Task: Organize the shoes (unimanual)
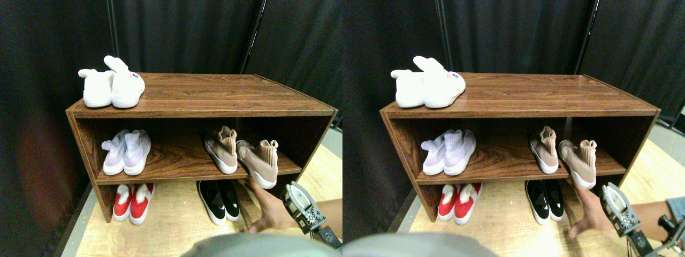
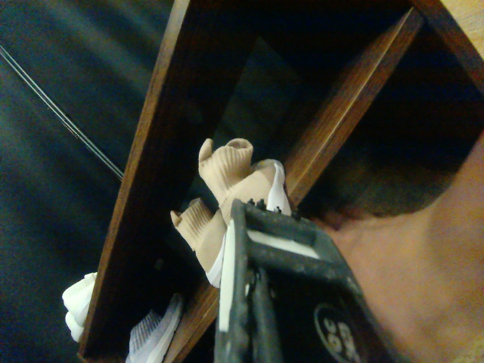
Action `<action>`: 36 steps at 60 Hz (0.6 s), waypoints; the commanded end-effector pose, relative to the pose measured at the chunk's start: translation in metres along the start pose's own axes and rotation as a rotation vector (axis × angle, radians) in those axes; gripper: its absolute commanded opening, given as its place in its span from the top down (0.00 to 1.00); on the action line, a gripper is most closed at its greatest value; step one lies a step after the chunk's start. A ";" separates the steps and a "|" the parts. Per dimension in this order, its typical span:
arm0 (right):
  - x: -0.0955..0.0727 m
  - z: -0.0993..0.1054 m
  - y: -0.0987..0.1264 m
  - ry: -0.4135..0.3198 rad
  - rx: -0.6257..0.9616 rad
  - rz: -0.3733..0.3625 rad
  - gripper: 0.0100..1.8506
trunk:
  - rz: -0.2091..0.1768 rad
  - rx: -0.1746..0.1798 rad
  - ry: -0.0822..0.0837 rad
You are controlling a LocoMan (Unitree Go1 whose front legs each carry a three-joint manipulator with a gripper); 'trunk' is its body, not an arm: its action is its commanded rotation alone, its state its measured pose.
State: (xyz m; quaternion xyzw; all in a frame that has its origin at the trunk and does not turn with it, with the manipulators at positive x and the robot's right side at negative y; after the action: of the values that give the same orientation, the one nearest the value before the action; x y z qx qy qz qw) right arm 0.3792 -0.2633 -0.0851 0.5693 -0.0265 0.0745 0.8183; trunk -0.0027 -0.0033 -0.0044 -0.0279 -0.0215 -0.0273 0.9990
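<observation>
Person's hand (image 1: 270, 206) touches the right tan sneaker (image 1: 260, 160), which overhangs the middle shelf (image 1: 182, 160). Right gripper (image 1: 301, 206) at hand's 3 o'clock; jaw opening can't tell.

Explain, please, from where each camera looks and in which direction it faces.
Stereo pair view: sits on the robot, facing forward and down at the wooden shelf; the right tool enters at lower right, beside a person's hand.
Wrist view: sits behind the right tool, looking along its dark jaw frame into the shelf, turned sideways.
Shared: the tan sneakers, the shelf, the hand, and the tool.
</observation>
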 end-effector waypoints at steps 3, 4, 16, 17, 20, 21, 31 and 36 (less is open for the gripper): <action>0.003 -0.001 0.009 -0.008 0.004 0.037 0.97 | 0.003 -0.013 0.016; 0.003 -0.002 0.009 -0.009 0.003 0.037 0.97 | 0.003 -0.013 0.016; 0.004 -0.001 0.008 -0.011 -0.013 0.036 0.97 | -0.001 -0.013 0.020; 0.004 -0.002 0.008 -0.013 -0.012 0.036 0.97 | -0.001 -0.013 0.020; 0.004 -0.001 0.008 -0.009 -0.011 0.038 0.97 | -0.001 -0.013 0.020; 0.004 -0.001 0.007 -0.007 -0.011 0.039 0.97 | -0.001 -0.013 0.020; 0.003 -0.002 0.008 -0.009 -0.008 0.041 0.97 | -0.003 -0.010 0.021; 0.003 -0.003 0.008 -0.018 -0.011 0.042 0.97 | -0.003 -0.010 0.021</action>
State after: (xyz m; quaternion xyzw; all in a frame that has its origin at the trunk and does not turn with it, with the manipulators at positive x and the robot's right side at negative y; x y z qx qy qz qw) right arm 0.3819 -0.2607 -0.0841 0.5657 -0.0294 0.0715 0.8210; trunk -0.0033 -0.0041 -0.0049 -0.0254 -0.0202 -0.0312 0.9990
